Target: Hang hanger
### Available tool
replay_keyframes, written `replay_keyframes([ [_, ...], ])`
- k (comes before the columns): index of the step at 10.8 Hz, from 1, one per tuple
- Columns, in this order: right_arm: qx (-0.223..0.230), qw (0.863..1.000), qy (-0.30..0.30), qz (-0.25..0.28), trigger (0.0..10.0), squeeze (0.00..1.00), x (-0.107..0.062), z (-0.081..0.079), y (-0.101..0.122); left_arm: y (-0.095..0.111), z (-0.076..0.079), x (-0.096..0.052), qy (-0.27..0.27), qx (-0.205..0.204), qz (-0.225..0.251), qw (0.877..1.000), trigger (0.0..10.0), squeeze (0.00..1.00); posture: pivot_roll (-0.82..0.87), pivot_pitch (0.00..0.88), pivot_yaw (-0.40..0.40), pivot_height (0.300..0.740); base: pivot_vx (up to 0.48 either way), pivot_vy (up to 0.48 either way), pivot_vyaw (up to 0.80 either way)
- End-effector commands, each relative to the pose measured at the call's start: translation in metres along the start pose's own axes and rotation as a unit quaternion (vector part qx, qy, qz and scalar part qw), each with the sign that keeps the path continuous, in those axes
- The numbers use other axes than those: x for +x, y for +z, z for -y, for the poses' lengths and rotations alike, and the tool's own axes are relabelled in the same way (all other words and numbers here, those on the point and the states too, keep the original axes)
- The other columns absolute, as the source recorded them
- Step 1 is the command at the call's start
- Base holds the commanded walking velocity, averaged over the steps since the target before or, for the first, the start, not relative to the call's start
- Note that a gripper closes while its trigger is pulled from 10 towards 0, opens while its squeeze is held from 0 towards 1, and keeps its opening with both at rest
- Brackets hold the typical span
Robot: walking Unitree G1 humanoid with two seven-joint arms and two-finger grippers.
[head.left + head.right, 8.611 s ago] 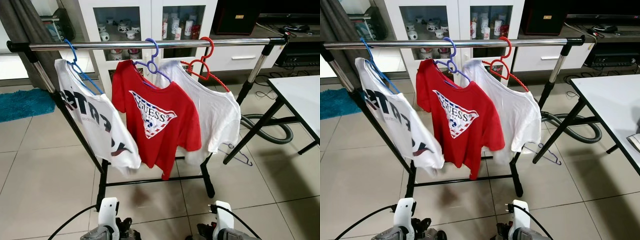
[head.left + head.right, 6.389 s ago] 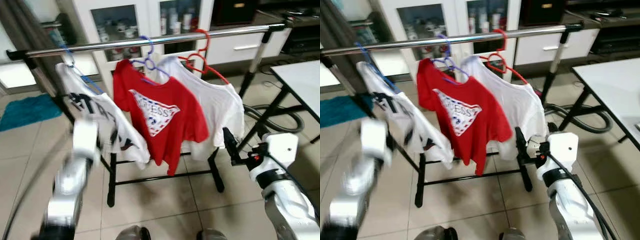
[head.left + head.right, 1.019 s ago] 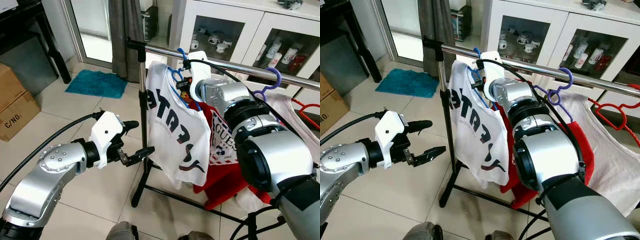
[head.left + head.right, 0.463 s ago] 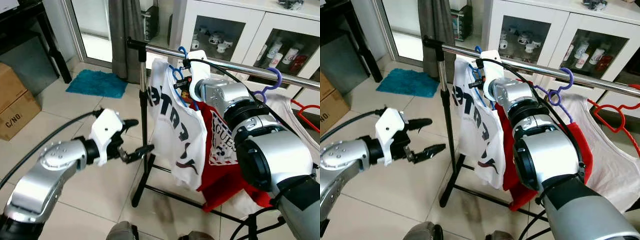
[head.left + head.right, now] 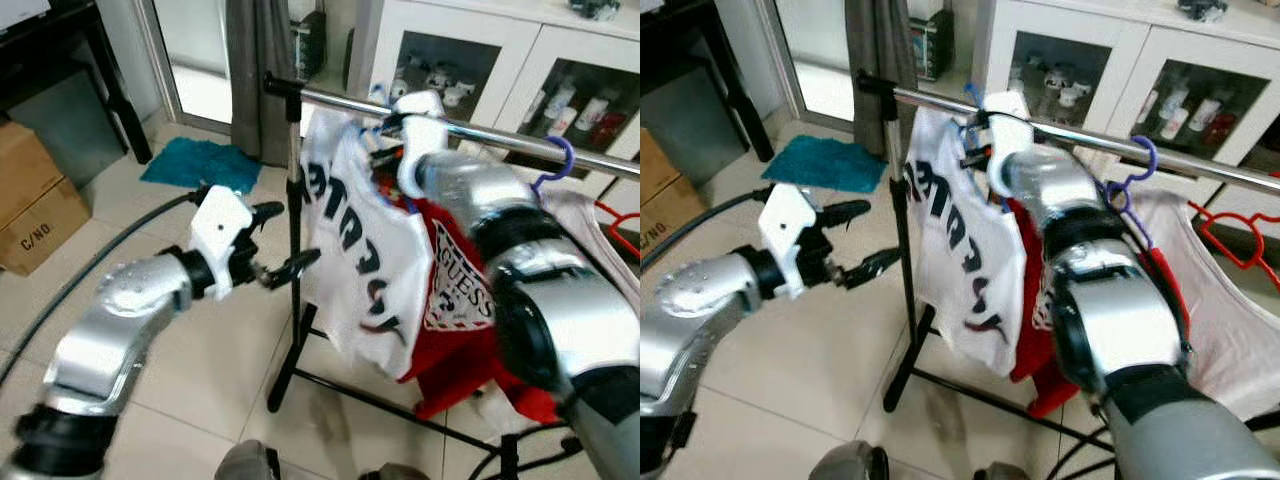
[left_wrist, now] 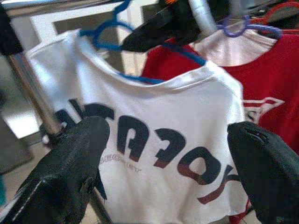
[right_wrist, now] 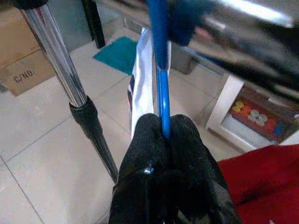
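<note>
Right now your right gripper [image 7: 164, 140] is pinching the blue hanger [image 7: 161, 88] between closed fingers, up at the chrome rail [image 5: 520, 140] near its left end. That hanger is carrying the white printed T-shirt [image 5: 365, 270], which is swinging out at a tilt beside the rack's upright post [image 5: 293, 250]. Your left gripper [image 5: 283, 243] is hovering just beside the post with its fingers spread wide and nothing between them, facing the shirt's print. Behind it a red T-shirt [image 5: 455, 300] is hanging on a purple hanger [image 5: 560, 160], and a red hanger [image 5: 1235, 240] is sitting further along the rail
</note>
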State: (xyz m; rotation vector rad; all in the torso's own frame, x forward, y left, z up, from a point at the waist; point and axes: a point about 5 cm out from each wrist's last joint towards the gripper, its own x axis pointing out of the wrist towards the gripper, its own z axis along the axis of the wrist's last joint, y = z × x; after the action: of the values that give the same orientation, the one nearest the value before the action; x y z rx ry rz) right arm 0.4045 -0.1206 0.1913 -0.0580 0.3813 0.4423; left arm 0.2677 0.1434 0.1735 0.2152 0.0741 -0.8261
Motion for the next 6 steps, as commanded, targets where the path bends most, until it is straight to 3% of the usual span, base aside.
replay_keyframes([
  [1,-0.006,0.999,0.002,0.039,0.0,0.0,-0.011,0.007,0.013,-0.004,0.001,0.004,0.016,0.007,-0.006,1.0,10.0,0.0,0.0,0.0,-0.019,0.74,0.0,0.0,0.0],
  [2,-0.021,0.998,0.004,0.061,0.0,0.0,-0.024,0.01,0.011,-0.009,0.005,0.009,0.029,0.011,-0.012,0.999,10.0,0.0,-0.01,0.0,-0.018,0.74,0.0,0.0,0.0],
  [4,-0.035,0.998,-0.003,0.053,0.0,0.0,-0.042,0.01,-0.001,-0.02,0.009,0.016,0.043,-0.005,-0.032,0.999,10.0,0.0,-0.02,0.0,-0.012,0.74,0.0,0.0,0.0],
  [5,-0.05,0.997,-0.004,0.053,0.0,0.0,-0.055,0.006,-0.014,-0.02,0.004,0.019,0.083,0.018,-0.014,0.996,10.0,0.0,-0.03,0.0,-0.01,0.74,0.0,0.0,0.0],
  [6,-0.049,0.997,-0.004,0.064,0.0,0.0,-0.063,0.002,-0.022,-0.023,0.001,0.019,0.106,0.007,-0.017,0.994,10.0,0.0,-0.03,0.0,-0.009,0.74,0.0,0.0,0.0],
])
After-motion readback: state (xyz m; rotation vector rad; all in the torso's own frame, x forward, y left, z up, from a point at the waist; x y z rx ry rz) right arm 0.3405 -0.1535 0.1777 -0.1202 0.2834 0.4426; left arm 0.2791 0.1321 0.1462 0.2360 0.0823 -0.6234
